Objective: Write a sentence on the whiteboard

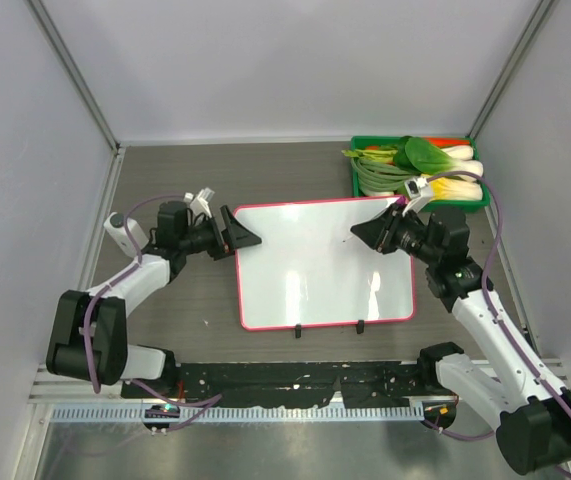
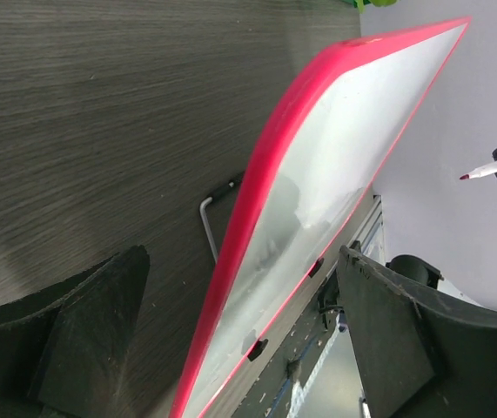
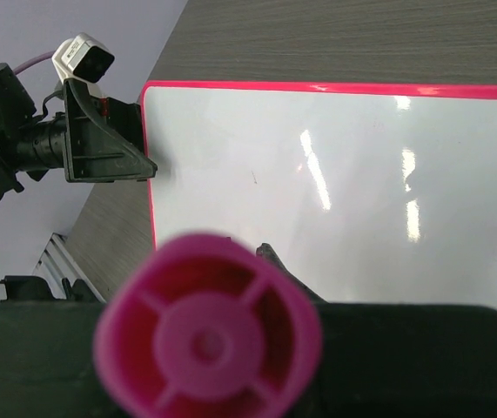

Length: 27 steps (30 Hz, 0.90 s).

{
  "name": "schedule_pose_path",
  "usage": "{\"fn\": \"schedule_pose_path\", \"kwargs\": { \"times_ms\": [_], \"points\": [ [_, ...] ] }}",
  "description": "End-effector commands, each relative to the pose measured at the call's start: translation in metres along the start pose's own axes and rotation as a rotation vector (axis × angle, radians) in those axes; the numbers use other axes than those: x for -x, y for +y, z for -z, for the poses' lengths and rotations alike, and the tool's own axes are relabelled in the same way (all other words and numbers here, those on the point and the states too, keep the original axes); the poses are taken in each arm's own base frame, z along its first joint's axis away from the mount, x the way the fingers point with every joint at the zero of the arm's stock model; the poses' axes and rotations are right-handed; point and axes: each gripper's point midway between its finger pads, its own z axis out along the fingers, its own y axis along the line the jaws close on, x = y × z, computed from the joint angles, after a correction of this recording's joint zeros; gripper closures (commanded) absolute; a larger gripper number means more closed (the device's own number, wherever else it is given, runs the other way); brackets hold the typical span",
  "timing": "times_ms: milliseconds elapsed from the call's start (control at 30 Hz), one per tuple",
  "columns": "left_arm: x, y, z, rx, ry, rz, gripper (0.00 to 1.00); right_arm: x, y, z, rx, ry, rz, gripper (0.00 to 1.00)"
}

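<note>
The left gripper (image 1: 247,239) has its jaws spread to either side of the left edge of the whiteboard (image 1: 325,265). In the left wrist view we see the pink-red frame run between the two fingers (image 2: 83,331), with a gap on each side. The right gripper (image 1: 365,232) has its jaws pressed onto the marker (image 3: 206,326), whose pink rear end fills that wrist's view.

The whiteboard is held up above the table (image 1: 185,180) between the two arms, its clips toward the bases. The green tray (image 1: 380,139) of vegetables (image 1: 425,165) stands just beyond its far right corner.

Progress: we judge the task barely begun. No sentence shows on the white surface (only glare and one tiny speck (image 3: 252,178), which may or may not be ink). All the writing remains.

Limits of view: the marker's tip is hidden behind its own body in the right wrist view. From the left wrist it appears raised clear of the board, but we cannot confirm this.
</note>
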Motion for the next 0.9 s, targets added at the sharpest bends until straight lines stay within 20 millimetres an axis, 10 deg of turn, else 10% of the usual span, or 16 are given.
{"fn": "schedule_pose_path", "kwargs": {
  "times_ms": [0,867],
  "points": [
    [0.008,-0.013,-0.003,-0.042,0.008,-0.043,0.08,0.007,0.0,-0.002,-0.01,-0.025,0.021,0.99],
    [-0.005,-0.016,-0.012,-0.1,0.046,-0.054,0.3,-0.003,0.047,-0.034,0.008,-0.011,0.064,0.99]
  ]
}}
